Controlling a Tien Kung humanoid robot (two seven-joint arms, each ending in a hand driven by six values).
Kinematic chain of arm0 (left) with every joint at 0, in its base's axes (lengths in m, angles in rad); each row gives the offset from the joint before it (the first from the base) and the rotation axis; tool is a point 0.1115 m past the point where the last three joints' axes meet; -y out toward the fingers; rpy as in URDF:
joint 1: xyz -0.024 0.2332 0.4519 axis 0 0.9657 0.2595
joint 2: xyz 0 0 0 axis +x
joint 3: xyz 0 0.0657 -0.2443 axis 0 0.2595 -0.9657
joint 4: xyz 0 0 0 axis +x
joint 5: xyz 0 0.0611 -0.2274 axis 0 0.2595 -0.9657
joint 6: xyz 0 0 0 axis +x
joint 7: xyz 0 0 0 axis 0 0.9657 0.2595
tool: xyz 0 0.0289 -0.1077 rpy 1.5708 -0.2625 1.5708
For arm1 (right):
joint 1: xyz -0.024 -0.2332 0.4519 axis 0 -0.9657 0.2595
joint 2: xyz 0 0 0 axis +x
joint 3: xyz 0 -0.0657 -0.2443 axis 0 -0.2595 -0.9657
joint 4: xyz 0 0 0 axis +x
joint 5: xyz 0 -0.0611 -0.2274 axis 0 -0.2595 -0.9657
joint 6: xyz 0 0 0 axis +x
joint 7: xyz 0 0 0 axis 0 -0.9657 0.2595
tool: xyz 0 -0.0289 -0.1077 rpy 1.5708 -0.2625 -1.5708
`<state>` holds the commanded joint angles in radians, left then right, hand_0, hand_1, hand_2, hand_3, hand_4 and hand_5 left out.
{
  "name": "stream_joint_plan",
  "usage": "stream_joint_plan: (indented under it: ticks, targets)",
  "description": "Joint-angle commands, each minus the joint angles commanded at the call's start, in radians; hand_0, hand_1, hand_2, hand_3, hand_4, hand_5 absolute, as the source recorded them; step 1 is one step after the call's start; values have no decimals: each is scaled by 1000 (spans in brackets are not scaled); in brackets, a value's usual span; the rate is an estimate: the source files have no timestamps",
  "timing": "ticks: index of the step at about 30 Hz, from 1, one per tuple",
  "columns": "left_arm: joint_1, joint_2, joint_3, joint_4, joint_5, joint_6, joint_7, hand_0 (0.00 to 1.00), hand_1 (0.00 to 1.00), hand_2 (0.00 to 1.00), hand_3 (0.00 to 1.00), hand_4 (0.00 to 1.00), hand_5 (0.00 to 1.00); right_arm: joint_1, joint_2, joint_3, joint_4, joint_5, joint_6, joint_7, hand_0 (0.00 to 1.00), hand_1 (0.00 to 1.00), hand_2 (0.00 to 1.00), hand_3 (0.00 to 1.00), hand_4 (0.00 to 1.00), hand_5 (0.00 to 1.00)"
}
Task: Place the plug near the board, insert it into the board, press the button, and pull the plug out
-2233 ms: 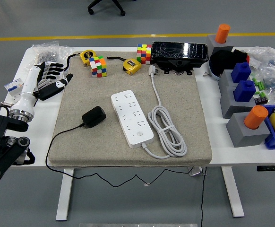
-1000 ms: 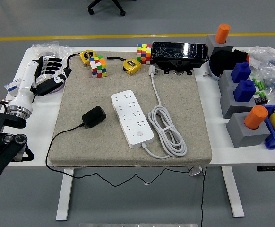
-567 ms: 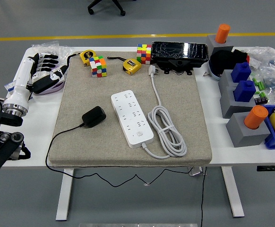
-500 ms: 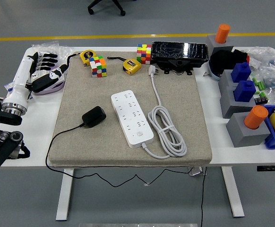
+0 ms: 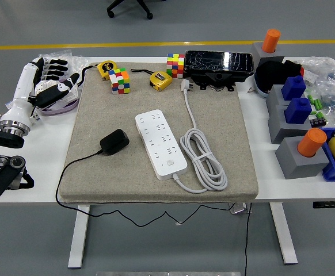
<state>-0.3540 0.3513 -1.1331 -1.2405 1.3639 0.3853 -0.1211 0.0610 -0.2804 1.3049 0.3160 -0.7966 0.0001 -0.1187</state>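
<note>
Lab: floor tape line [image 5: 156, 43], test fixtures [image 5: 297, 146]

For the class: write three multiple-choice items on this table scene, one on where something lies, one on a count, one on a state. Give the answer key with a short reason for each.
1. Where does the black plug lie?
A. On the mat, left of the white power strip
B. Plugged into the strip
C. On the bare table at the right

2. How many colourful cubes stand at the mat's far edge?
A. One
B. Two
C. Four

3. What is the left robot hand doing?
A. Gripping the plug
B. Pressing the strip's button
C. Open at the table's far left, holding nothing

Answers:
1. A: the plug rests on the grey mat beside the strip, apart from it.
2. B: one cube near the left, another cube further right.
3. C: its fingers are spread, far from the plug.
</note>
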Motion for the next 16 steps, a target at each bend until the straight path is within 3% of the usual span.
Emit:
stream_joint_plan:
  ticks: [16]
  targets:
    - [0,-3,87,-1,1,-17,24,579,624,632,622,842,408,-16,6,10,-5,8,-2,0,539,628,621,552,889,415]
